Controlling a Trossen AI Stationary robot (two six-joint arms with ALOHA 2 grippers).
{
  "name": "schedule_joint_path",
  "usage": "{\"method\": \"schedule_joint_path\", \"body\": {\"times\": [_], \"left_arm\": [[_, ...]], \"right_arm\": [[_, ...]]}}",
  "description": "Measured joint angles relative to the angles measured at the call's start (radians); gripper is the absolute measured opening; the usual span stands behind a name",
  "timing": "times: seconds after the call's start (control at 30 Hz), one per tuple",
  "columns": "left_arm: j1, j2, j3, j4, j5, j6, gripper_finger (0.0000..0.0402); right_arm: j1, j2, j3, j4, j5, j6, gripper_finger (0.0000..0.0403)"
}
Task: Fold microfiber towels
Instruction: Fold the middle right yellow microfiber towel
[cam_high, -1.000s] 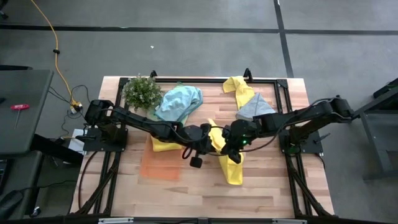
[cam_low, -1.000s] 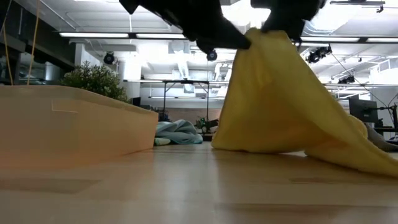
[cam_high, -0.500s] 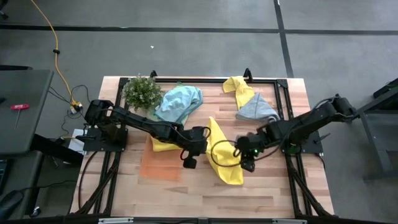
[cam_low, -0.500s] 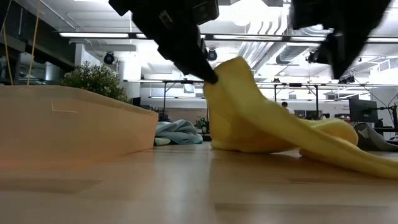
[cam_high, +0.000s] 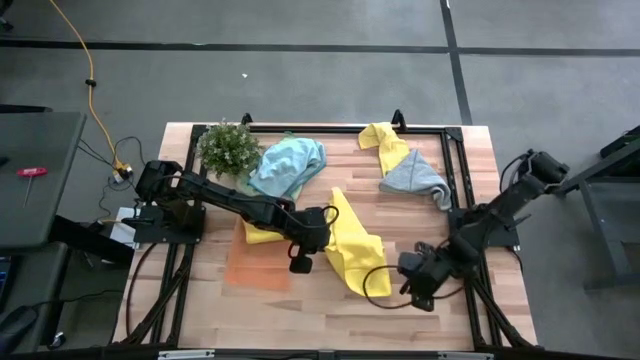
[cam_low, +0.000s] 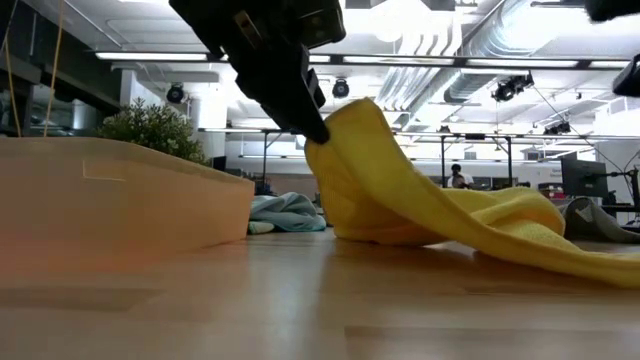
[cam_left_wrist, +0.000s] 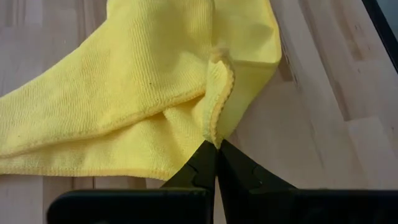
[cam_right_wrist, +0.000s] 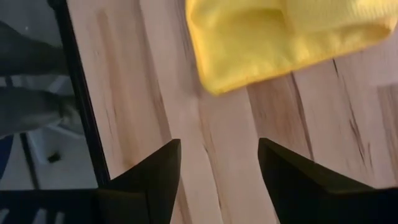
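My left gripper (cam_left_wrist: 216, 149) is pinched tight on a hemmed corner of the yellow towel (cam_high: 355, 250) mid-surface (cam_high: 330, 310), my right gripper (cam_high: 421, 287) spread and empty beside it; it drapes light and floppy, so I'd grab hems.

The left tool (cam_left_wrist: 216, 151) has its two dark fingers (cam_left_wrist: 196, 168) pressed together, pinching the hemmed edge of a yellow towel (cam_left_wrist: 137, 81). From the pinch, the stitched hem runs away from the fingers as a raised ridge, with the cloth folded to both sides of it. Most of the towel spreads out to one side in a broad, rumpled sheet lying on the pale wooden bench (cam_left_wrist: 311, 118). Bare bench boards show beside the towel.
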Motion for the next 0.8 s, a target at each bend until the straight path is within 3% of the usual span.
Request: {"method": "schedule_joint_path", "body": {"times": [0.13,0.27,0.5,0.8], "left_arm": [[0.0,0.0,0.0,0.0,0.0,0.0,0.0],[0.0,0.0,0.0,0.0,0.0,-0.005,0.0],[0.0,0.0,0.0,0.0,-0.002,-0.027,0.0],[0.0,0.0,0.0,0.0,-0.005,-0.027,0.0]], "right_arm": [[0.042,0.014,0.0,0.046,0.082,-0.02,0.0206],[0.051,0.064,0.0,0.113,0.119,-0.14,0.0206],[0.03,0.208,0.0,0.226,0.123,-0.324,0.0206],[0.017,0.34,0.0,0.299,0.122,-0.373,0.0206]]}}
